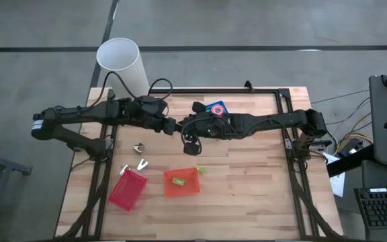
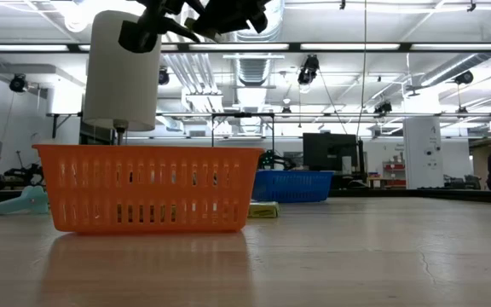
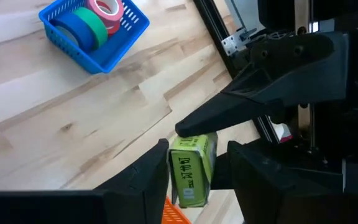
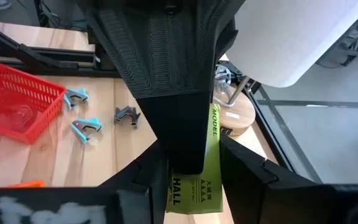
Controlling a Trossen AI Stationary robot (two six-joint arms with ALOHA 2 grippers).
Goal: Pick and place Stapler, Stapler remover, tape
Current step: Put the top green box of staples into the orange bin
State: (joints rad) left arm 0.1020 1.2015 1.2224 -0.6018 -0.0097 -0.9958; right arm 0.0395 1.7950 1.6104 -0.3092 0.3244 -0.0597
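Note:
A small green box-shaped stapler (image 3: pixel 192 169) with black print is held in the air between both grippers, over the middle of the table. My left gripper (image 1: pixel 174 125) comes from the left and my right gripper (image 1: pixel 186 128) from the right; they meet tip to tip, the right shut on the stapler (image 4: pixel 194 190), the left still closing around it. A second green stapler (image 1: pixel 177 180) lies in the orange bin (image 1: pixel 192 188), and a third (image 1: pixel 200 169) lies beside it. Three staple removers (image 1: pixel 138 148) lie loose near the red bin (image 1: pixel 127 189). Tape rolls (image 3: pixel 95 22) sit in the blue bin (image 1: pixel 221 104). My left gripper is closing around the stapler's lower part (image 3: pixel 180 180) with its two fingers, coming level from the table's left. The stapler is lifted clear and stands about upright. Its upper end is covered by the other gripper's finger (image 3: pixel 241 102). My right gripper pinches the stapler by its two narrow sides (image 4: pixel 211 186), coming level from the table's right. The left gripper's finger (image 4: pixel 176 93) lies over the stapler's printed face and hides its upper part. The stapler is clear of the table.
A tall white cylinder (image 1: pixel 120 60) stands at the table's far left corner. The orange bin (image 2: pixel 147 188) sits near the table's near edge, with the red bin left of it. A black frame rail (image 1: pixel 287 128) runs along the right side. Bare wood (image 1: pixel 247 181) lies right of the orange bin.

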